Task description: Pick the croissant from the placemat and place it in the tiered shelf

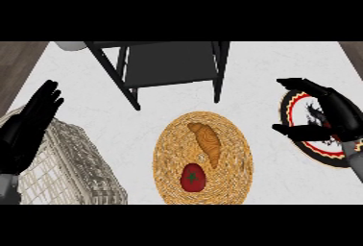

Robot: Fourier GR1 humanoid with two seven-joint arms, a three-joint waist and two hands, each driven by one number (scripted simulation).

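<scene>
The croissant [206, 140] lies on the round woven placemat [170, 166], toward its 12 o'clock side, with a red tomato [192, 176] at the mat's 6 o'clock. The dark tiered shelf [169, 60] stands at 12 o'clock from the mat. At 3 o'clock the right hand [330, 118] hovers above a patterned plate [296, 107], fingers and thumb spread apart around nothing; at 9 o'clock the left hand [28, 125] rests flat-fingered above a pale wicker basket [74, 166]

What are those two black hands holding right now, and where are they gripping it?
Nothing. The right hand hovers open over a plate, the left hand rests open, and the croissant lies untouched on the placemat.
</scene>
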